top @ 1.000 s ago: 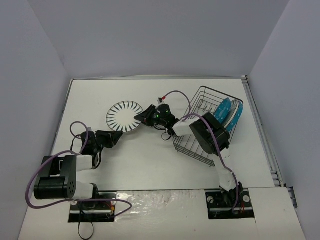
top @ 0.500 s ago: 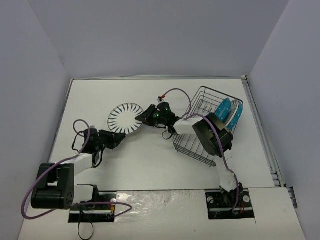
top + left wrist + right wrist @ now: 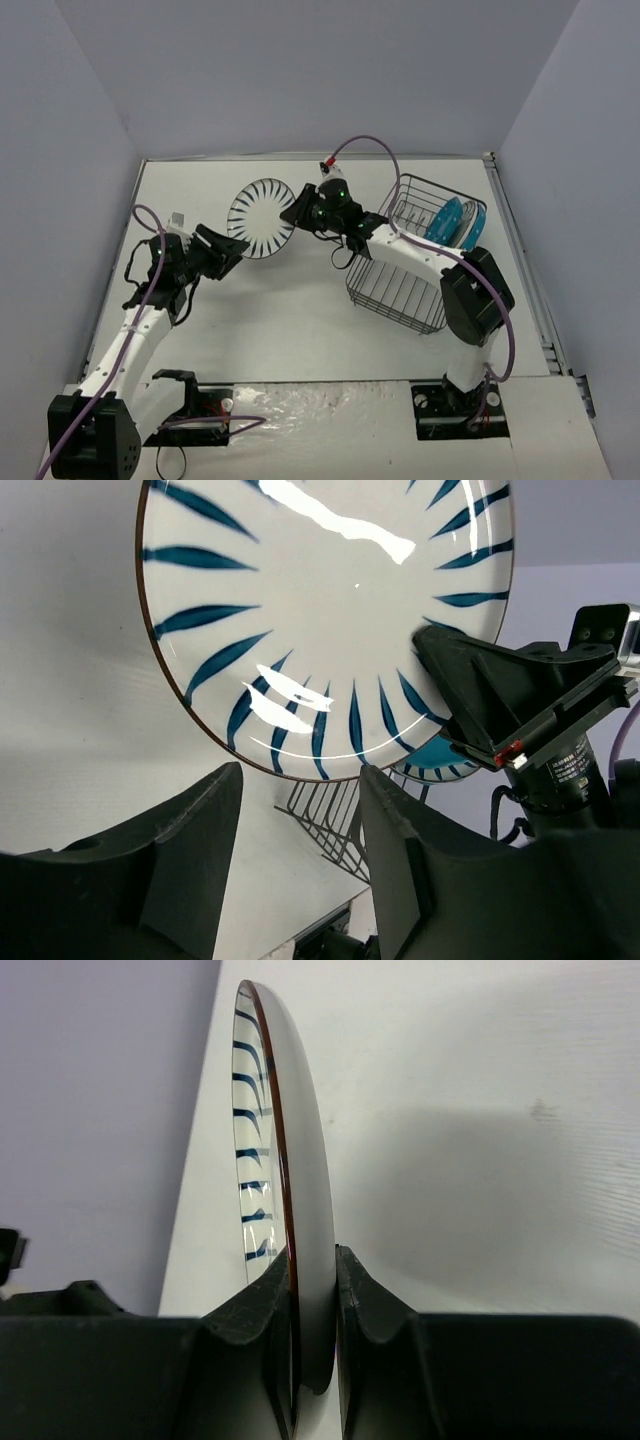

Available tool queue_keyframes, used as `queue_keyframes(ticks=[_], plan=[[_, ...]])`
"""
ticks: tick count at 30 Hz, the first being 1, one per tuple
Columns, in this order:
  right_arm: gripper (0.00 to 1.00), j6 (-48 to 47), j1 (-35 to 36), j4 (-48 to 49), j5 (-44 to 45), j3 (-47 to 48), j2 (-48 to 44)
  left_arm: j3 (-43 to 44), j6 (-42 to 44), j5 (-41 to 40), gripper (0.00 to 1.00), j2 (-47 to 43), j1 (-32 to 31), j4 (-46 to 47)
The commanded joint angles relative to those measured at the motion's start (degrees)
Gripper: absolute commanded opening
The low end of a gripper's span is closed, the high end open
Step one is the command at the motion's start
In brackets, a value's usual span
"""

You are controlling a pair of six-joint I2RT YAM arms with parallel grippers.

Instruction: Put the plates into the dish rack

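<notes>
Since a second ago the striped plate point(image 3: 262, 218) has gone from being held just above the table point(image 3: 300, 330) by both grippers to being tilted, face still upward, lifted clear. My left gripper point(image 3: 232, 251) has let go of it, and my left arm has swung out and stretched toward it. Left jaws now stand apart with nothing between them; in the left wrist view the plate's lower rim sits just beyond the fingertips, not touching. My right gripper point(image 3: 313, 1290) is clamped on the plate's rim, one finger on each face, plate edge-on between them. It holds the side of the plate facing the dish rack point(image 3: 395, 290). The rack sits to the right of the plate, near but apart. Two teal plates point(image 3: 452, 220) already stand upright in its far end. Step in hand, as I judge it, is carrying this plate over and slotting it in. Turn it vertical, line its edge up with a free gap between prongs beside the teal plates, and lower straight down. The pinch is only at the rim, so move slowly to avoid swing or slip. Pull the left arm back out of the way first.
</notes>
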Motion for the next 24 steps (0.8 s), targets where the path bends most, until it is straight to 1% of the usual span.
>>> queue_keyframes(ticks=[1,4,8,11,14,20,24], plan=[[0.00,-4.2,0.3,-2.9,10.9,4.9,-10.8,8.8,8.6,-3.5,0.49,-5.0,0.4,-11.4],[0.00,-5.9,0.2,-8.2,20.2,6.2,-14.7,13.5,14.0,-6.8,0.51,-6.6,0.6,-18.0],[0.00,-8.3,0.1,-14.3,26.8,8.9,-20.0,16.6,16.4,-8.9,0.53,-7.8,0.8,-22.0],[0.00,-9.6,0.1,-18.8,32.8,11.2,-22.7,16.1,16.3,-9.2,0.56,-7.3,1.0,-21.9],[0.00,-10.1,0.1,-23.6,41.1,12.6,-25.3,14.7,15.6,-8.5,0.56,-6.0,1.0,-20.2],[0.00,-10.2,0.3,-28.7,59.3,11.2,-29.2,12.5,15.2,-7.7,0.57,-4.3,1.1,-17.2],[0.00,-10.8,-0.2,-31.6,67.5,10.7,-30.2,12.3,15.8,-7.5,0.57,-3.2,1.1,-16.4]])
